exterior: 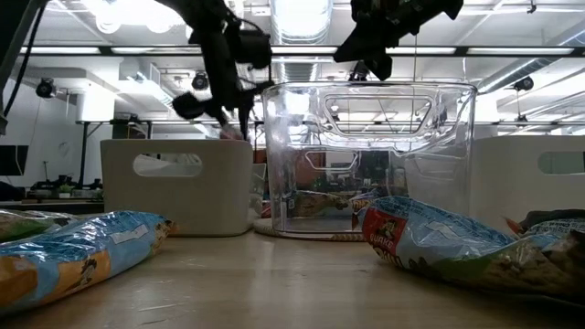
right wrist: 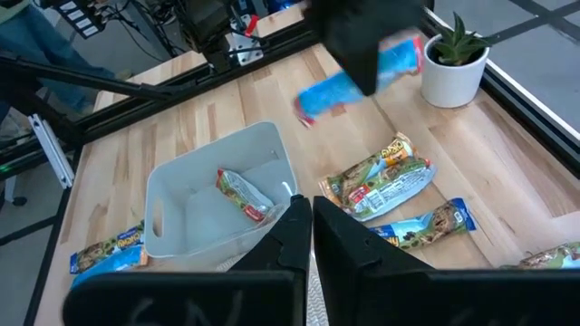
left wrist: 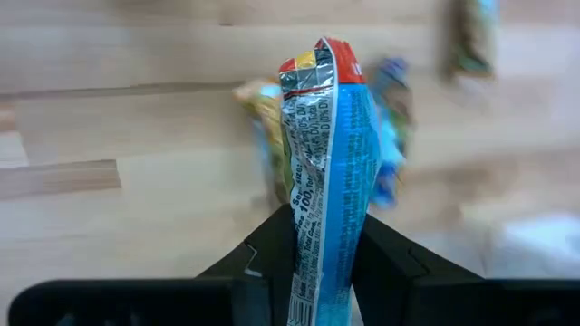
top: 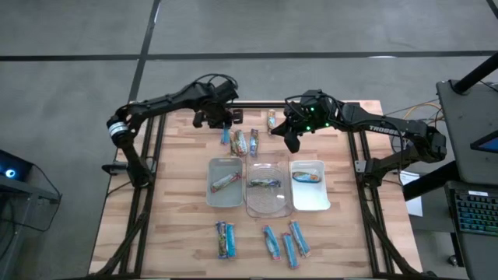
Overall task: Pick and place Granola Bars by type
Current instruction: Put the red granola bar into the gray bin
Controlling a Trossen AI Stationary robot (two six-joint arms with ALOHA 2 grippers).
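Wooden table (top: 179, 194) | left gripper (left wrist: 322, 249) clamps blue bar (left wrist: 331, 163), visible in high view too | right gripper (right wrist: 311, 217) clenched, empty

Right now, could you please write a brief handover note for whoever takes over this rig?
Left gripper: shut on a blue granola bar, lifted over the table's far side.
Right gripper: shut, empty, raised behind the trays.
Done: one bar each in the left tray, clear middle tray and right tray.
Left: three far bars, five near bars, plus the held one.
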